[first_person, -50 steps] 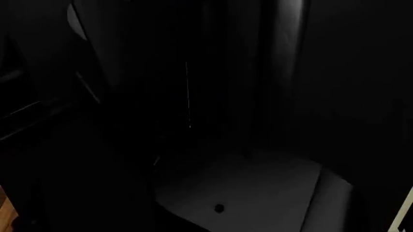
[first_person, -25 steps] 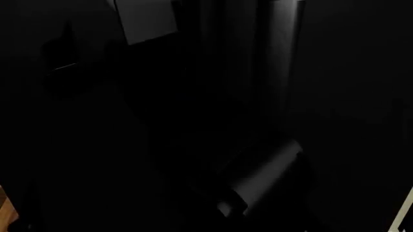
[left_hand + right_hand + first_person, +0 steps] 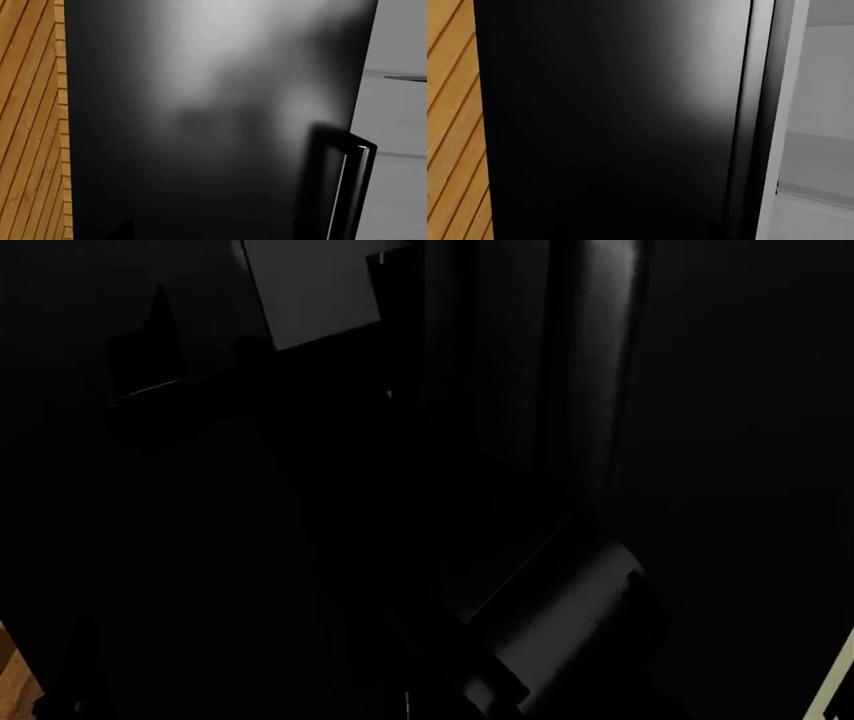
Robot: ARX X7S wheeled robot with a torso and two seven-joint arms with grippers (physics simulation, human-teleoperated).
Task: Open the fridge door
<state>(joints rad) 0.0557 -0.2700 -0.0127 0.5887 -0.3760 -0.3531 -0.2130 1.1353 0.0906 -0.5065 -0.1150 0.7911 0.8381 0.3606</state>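
The fridge door [image 3: 200, 100] fills the left wrist view as a flat glossy black panel. The top end of its black bar handle [image 3: 352, 190] stands out near its right edge. Two faint dark fingertips [image 3: 129, 227] of my left gripper [image 3: 213, 229] show far apart, close to the panel and left of the handle. A black door panel [image 3: 614, 120] with a vertical edge strip [image 3: 754, 100] fills the right wrist view; my right gripper cannot be made out against it. The head view is almost black, with a dimly lit vertical bar [image 3: 601, 360] and a grey arm link [image 3: 561, 630].
A slatted wooden wall [image 3: 30, 120] borders the black panel on one side in both wrist views. Pale grey cabinet fronts [image 3: 400, 100] lie on the other side, beyond the handle. A grey flat arm part [image 3: 314, 290] shows high in the head view.
In the head view the broad grey part seen low a second ago has given way to a narrower grey link, which has since shifted slightly right. The pale part at the top moved a little.
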